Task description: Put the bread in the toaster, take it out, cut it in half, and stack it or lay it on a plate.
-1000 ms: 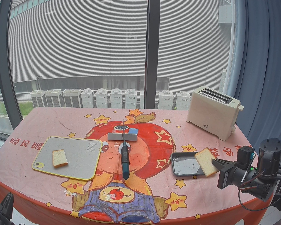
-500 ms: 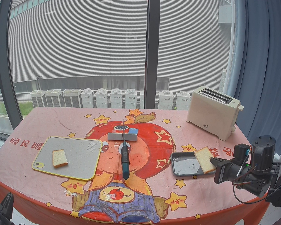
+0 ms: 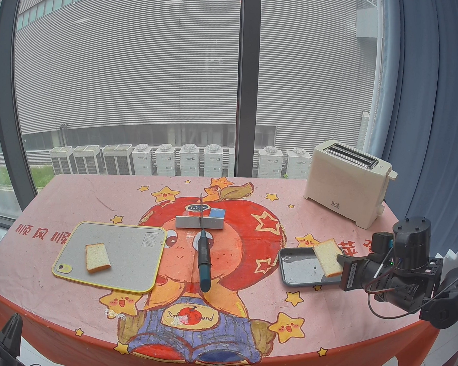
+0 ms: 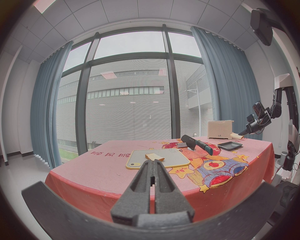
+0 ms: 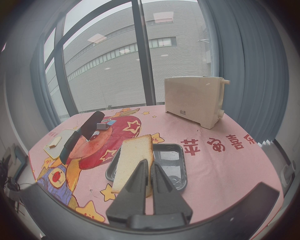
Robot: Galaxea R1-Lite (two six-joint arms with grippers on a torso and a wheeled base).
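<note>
Bread slice (image 3: 328,256) is pinched at one edge in my right gripper (image 3: 341,259), fingers clamped on it. It hangs tilted over the right end of the dark tray (image 3: 298,270); I cannot tell if its low edge touches the tray.

The tray sits near the right side of the table (image 3: 334,311). There is bare room between the tray and the toaster (image 3: 347,181), which stands at the far right corner with its slots up. Curtain (image 3: 435,125) is close on the right.

Mid-table, a knife (image 3: 203,253) has its blade in a small holder (image 3: 199,222), well apart from the tray. On the left side, a cutting board (image 3: 128,254) carries a smaller bread piece (image 3: 97,257).

My left gripper (image 4: 153,165) hangs off the near left edge, fingers pressed together, empty.
</note>
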